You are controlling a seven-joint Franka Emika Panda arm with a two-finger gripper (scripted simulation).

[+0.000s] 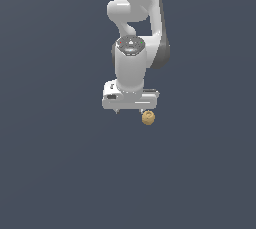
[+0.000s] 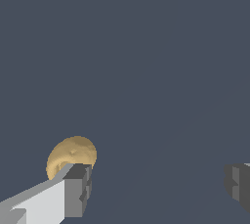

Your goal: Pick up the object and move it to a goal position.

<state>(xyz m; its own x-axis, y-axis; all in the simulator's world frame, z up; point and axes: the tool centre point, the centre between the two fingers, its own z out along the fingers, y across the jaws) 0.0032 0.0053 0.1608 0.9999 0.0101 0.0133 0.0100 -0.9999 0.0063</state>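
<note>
From the exterior view, the object (image 1: 148, 117) sits just under the gripper (image 1: 130, 109), off toward the exterior view's right. Wrist view: jaws wide open, holding nothing, and the object (image 2: 72, 155) is behind one fingertip (image 2: 78, 189), not between them.

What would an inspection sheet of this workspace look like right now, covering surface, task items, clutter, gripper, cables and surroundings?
Surface: plain dark grey-blue floor, no markings seen.
Job's things: one tan-yellow lumpy object, resting just below the gripper toward the exterior view's right; no goal marker seen.
Clutter: nothing seen.
Grippers: gripper open, fingers wide apart; in the wrist view the object sits behind one finger, not between the pair, so nothing is grasped.
Cables: nothing seen.
Surroundings: white Panda arm above the gripper; uniform dark background, nothing else seen.
</note>
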